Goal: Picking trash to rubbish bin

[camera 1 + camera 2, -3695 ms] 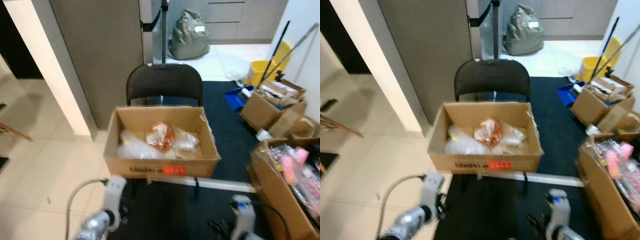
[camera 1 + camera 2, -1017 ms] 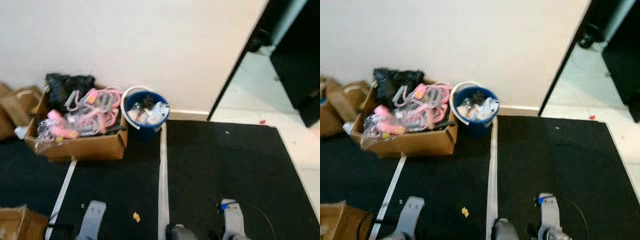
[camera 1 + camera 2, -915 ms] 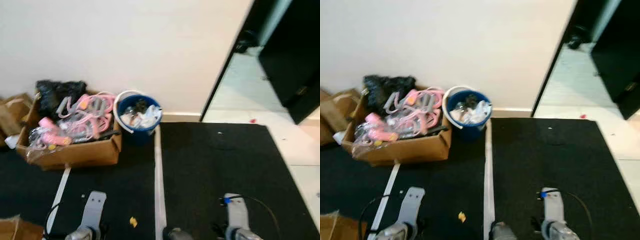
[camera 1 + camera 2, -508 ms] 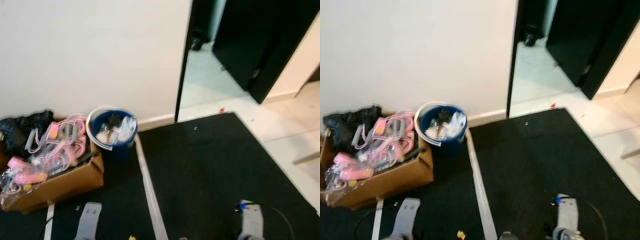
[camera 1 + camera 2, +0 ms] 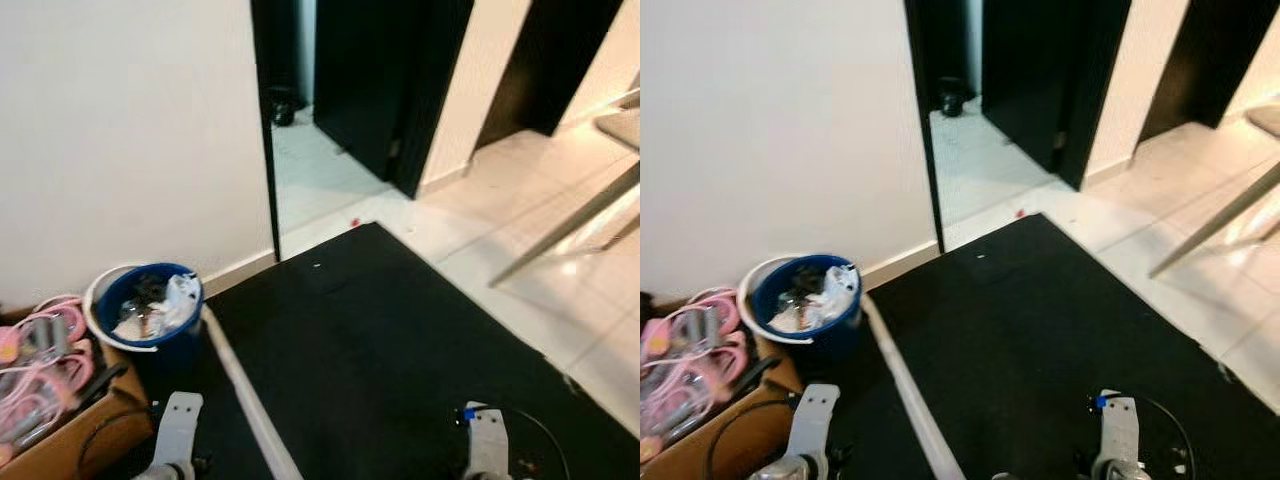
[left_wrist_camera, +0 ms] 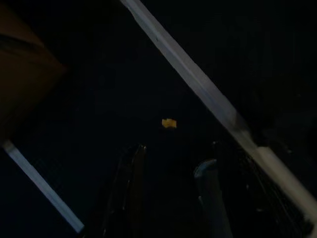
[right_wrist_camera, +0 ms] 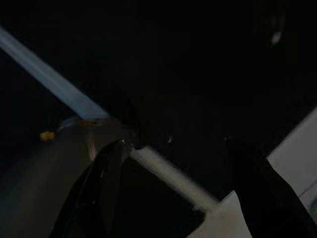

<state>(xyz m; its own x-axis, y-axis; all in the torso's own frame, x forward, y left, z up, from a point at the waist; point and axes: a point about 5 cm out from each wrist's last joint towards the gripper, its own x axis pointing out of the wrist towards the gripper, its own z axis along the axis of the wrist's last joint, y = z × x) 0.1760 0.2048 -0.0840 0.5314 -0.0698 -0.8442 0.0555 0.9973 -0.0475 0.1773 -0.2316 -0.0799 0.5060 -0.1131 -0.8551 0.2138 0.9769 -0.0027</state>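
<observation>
white wall point(image 5: 120, 140) takes up the left of the head views, with a dark doorway point(image 5: 290, 90) beside it opening onto pale tile floor point(image 5: 520, 230). black mat point(image 5: 380, 340) covers the floor in front of the robot, its far corner near the doorway. a white strip point(image 5: 240, 390) runs along the mat's left edge. cardboard box point(image 5: 70, 440) with pink items point(image 5: 680, 370) sits at the mat's left side by the wall. blue rubbish bin point(image 5: 150, 310), holding crumpled trash point(image 5: 820, 300), stands just beside the box at the foot of the wall, next to the white strip. a slanted metal leg point(image 5: 570, 220) crosses the tile on the right. left gripper point(image 6: 168, 198) hangs low over the mat, jaws released and empty; a small yellow scrap point(image 6: 169, 122) lies on the mat just beyond its fingers, near the strip. right gripper point(image 7: 173, 193) hangs low over the mat too, jaws spread wide and empty. its wrist view is very dark.
</observation>
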